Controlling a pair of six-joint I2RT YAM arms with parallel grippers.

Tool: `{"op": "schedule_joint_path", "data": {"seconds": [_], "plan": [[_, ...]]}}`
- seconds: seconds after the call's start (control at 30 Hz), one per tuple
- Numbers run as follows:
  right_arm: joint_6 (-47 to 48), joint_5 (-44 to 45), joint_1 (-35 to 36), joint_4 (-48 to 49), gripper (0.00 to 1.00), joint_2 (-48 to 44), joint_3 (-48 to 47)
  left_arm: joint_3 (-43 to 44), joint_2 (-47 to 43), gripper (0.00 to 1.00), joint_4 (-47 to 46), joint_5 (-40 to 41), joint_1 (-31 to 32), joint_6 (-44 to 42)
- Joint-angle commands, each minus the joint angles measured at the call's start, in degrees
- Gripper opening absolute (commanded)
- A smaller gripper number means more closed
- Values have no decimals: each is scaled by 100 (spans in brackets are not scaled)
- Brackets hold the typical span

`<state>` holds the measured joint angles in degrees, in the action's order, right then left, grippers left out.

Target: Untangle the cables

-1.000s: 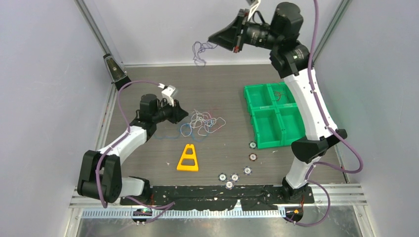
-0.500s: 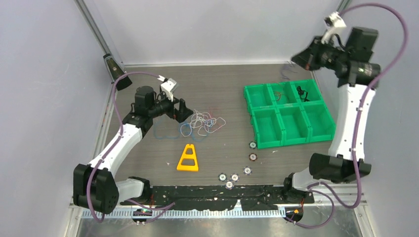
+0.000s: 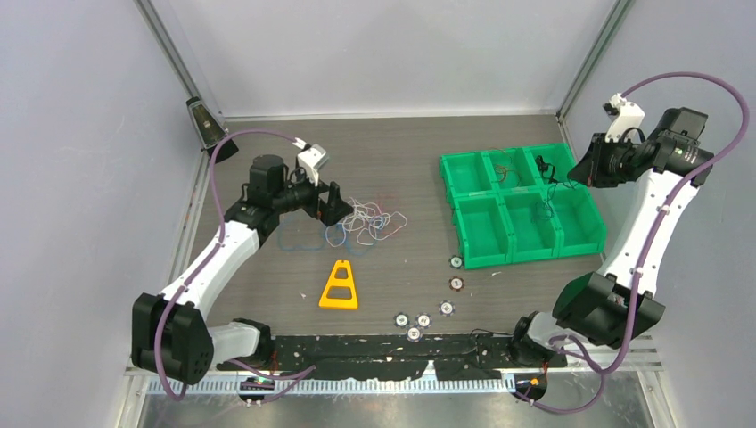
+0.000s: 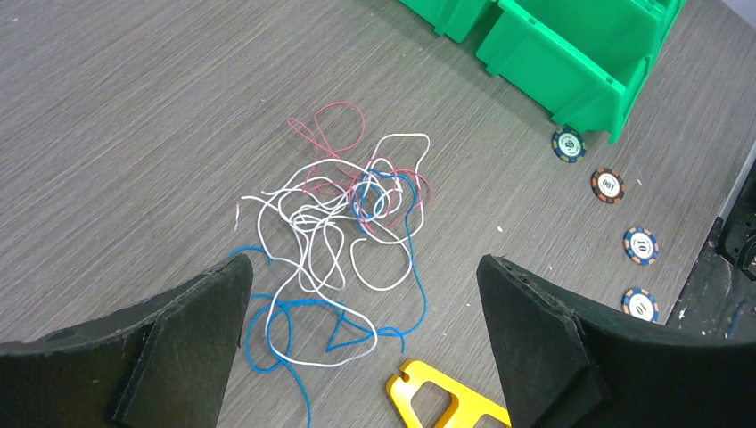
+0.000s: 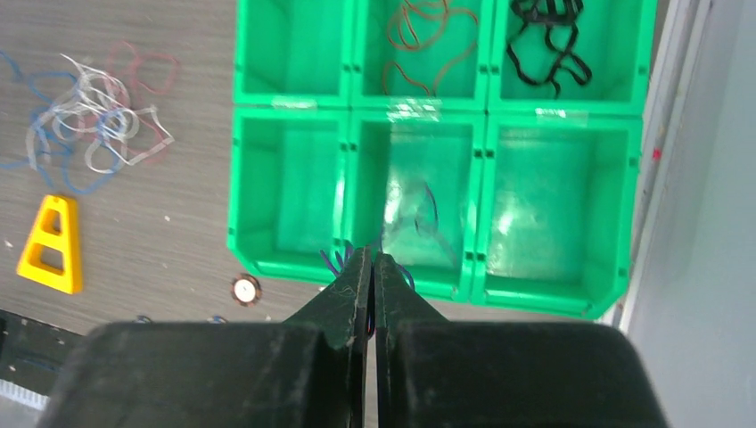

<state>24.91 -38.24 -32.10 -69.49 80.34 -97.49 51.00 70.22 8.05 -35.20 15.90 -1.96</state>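
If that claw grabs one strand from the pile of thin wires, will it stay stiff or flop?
Probably flop: the tangle of thin blue, red and white wires lies in loose curls, and the purple strand pinched by the right gripper droops limply. Neighbours likely drag along, being interlaced.

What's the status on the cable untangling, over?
Left gripper open above the tangle. Right gripper shut on a purple strand, over the green bin. Yellow wedge beside the tangle.
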Motion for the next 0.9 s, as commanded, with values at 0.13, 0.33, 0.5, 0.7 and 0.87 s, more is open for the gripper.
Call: {"op": "schedule_joint_path", "data": {"seconds": [0.13,0.33,0.5,0.7,0.87], "plan": [[954,893,-220,181,5,477,324,208,-148,100,45,-84,27,-49],[1080,1447,-387,537,5,1029,220,192,-85,100,65,-65,27,-54],[1104,1588,-446,805,5,1493,179,190,-19,100,135,-36,31,-111],[1019,1754,-394,1056,5,2290,116,288,124,100,315,67,27,-204],[1183,2083,-217,1006,39,2414,121,443,172,100,581,160,18,-361]]}}
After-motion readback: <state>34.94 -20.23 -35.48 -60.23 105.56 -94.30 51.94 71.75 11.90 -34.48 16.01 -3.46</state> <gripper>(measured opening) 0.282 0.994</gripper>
